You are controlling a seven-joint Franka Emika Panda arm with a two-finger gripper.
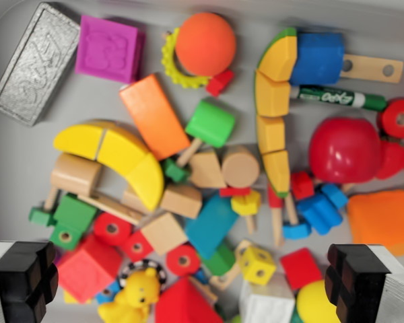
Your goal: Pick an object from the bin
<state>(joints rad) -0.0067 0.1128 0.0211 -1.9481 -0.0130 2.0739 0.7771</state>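
Hand (192,279) spread wide and empty above the bin (13,168), pads (23,279) straddling the jumbled toys, likely poised for a straight descent onto the yellow die (258,264) or red wedge (182,303) lying between them.

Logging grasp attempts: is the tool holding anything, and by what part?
Nothing is held. The tool is open above the bin, its fingers apart and empty.

One purple block (108,48), one orange ball (205,44), one marker (340,97).
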